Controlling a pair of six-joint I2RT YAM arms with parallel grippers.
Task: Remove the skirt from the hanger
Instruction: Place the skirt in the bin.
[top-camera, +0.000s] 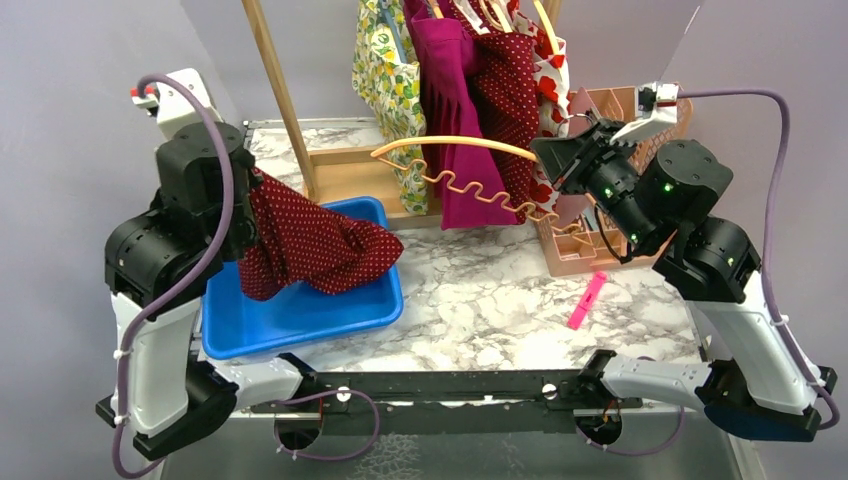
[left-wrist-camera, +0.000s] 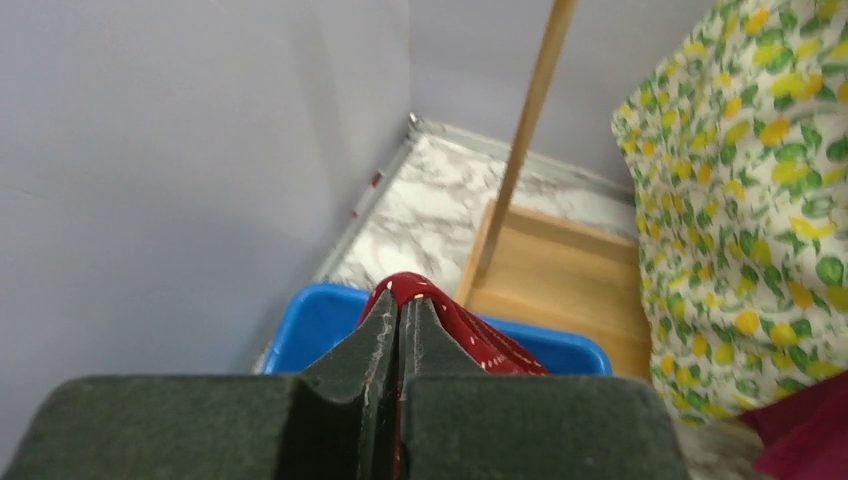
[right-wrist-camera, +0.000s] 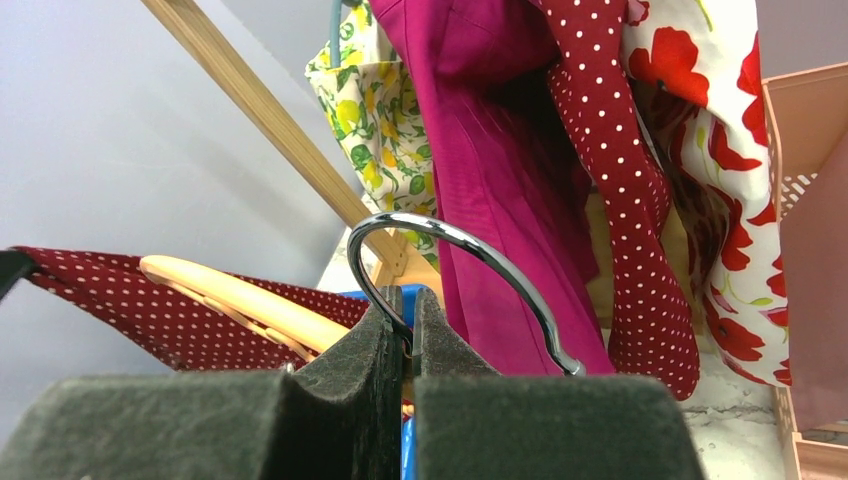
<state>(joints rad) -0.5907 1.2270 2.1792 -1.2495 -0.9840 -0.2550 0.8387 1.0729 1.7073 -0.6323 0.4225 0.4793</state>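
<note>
The dark red white-dotted skirt (top-camera: 310, 245) hangs from my left gripper (top-camera: 250, 198) and is in the air above the blue bin (top-camera: 300, 325). In the left wrist view the gripper (left-wrist-camera: 400, 310) is shut on a fold of the skirt (left-wrist-camera: 485, 348) above the bin (left-wrist-camera: 310, 330). The wooden hanger (top-camera: 470, 150) with its wavy lower bar is held level in the air to the right, apart from the skirt. My right gripper (top-camera: 562, 165) is shut on its metal hook (right-wrist-camera: 450, 240); the right gripper (right-wrist-camera: 408, 308) shows the hanger arm (right-wrist-camera: 240, 300) with the skirt (right-wrist-camera: 120, 295) behind it.
A clothes rack with a wooden pole (top-camera: 280, 90) and wooden base (top-camera: 345, 175) stands at the back, carrying a lemon-print garment (top-camera: 390, 70), a magenta one (top-camera: 450, 100) and a red dotted one (top-camera: 512, 95). A pink basket (top-camera: 590, 255) and a pink marker (top-camera: 587, 300) are at the right.
</note>
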